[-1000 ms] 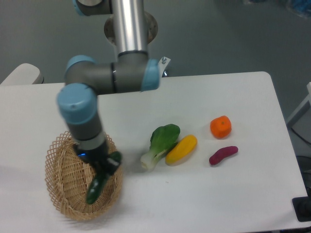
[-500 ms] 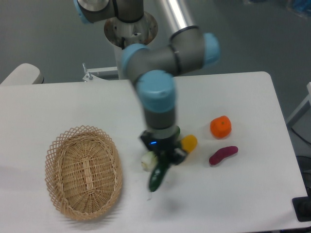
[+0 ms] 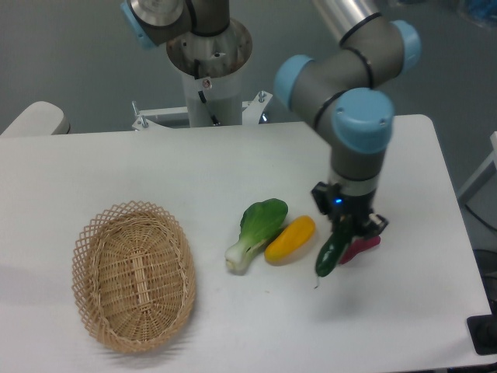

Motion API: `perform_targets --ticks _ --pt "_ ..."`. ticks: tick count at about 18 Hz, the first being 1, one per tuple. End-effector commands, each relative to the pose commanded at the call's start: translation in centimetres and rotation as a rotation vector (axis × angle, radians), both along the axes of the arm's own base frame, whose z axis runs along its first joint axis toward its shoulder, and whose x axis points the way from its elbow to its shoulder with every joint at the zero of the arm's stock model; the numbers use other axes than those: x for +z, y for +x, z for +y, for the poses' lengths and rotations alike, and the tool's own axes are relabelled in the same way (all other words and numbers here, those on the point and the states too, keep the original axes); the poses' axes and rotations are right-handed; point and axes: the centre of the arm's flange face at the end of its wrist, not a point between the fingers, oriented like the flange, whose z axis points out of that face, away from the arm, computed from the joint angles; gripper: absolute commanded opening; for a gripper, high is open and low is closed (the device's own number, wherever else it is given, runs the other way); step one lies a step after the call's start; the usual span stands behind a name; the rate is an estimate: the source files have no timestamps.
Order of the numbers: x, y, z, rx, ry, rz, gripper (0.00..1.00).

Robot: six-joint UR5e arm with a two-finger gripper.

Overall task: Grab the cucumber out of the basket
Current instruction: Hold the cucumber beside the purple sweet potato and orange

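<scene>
The dark green cucumber [image 3: 329, 255] hangs tilted from my gripper [image 3: 346, 231], which is shut on its upper end, above the table right of the yellow vegetable. The light tan wicker basket [image 3: 133, 276] sits at the front left of the table with nothing in it, far left of the gripper.
A light-green bok choy [image 3: 255, 231] and a yellow vegetable [image 3: 290, 238] lie side by side at the table's middle. A purple vegetable [image 3: 363, 247] lies just behind the cucumber, partly hidden. The arm covers where an orange fruit stood before. The arm's base [image 3: 208, 54] stands at the back.
The gripper has carried the cucumber out of the basket and rightward across the table, past the bok choy and yellow vegetable. The basket now holds nothing.
</scene>
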Motion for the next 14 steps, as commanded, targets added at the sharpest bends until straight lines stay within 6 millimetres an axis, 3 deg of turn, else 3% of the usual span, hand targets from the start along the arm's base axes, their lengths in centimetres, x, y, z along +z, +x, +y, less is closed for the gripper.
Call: perform_targets --ticks 14 --pt "-0.26 -0.64 -0.68 0.008 0.017 -0.012 0.32"
